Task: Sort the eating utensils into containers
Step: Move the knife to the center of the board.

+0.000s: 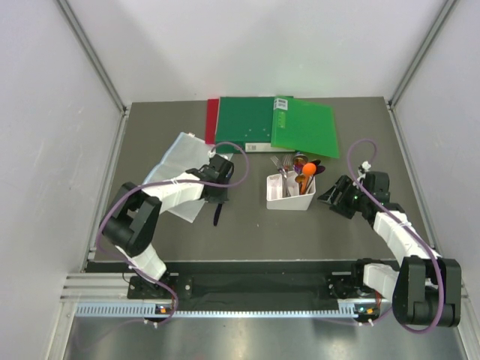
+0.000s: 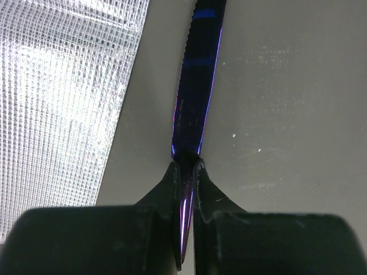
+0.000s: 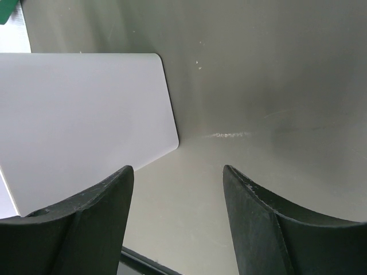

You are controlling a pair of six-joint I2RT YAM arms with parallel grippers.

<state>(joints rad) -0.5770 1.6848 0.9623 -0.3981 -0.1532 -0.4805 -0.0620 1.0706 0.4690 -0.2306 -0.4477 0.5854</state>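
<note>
Knife [image 2: 196, 86] sits pinched in the closed left hand [image 2: 188, 169].

**Layout snapshot**

On the desk [image 1: 255, 232] the bin [image 1: 289, 202] sits mid-depth, a bit right of centre. The utensils [image 1: 300, 176] stand in it, bunched at its far end and sticking out past the far rim. The folders [image 1: 270, 124] lie overlapped along the far edge, behind the bin. The sheet [image 1: 178, 161] lies on the left, reaching from beside the folders toward the near side, partly under the left arm. The knife [image 2: 195, 86] is clamped in the left jaws, just right of the sheet and well left of the bin. The right jaws, parted, sit just right of the bin, not touching it, facing its wall.
</note>
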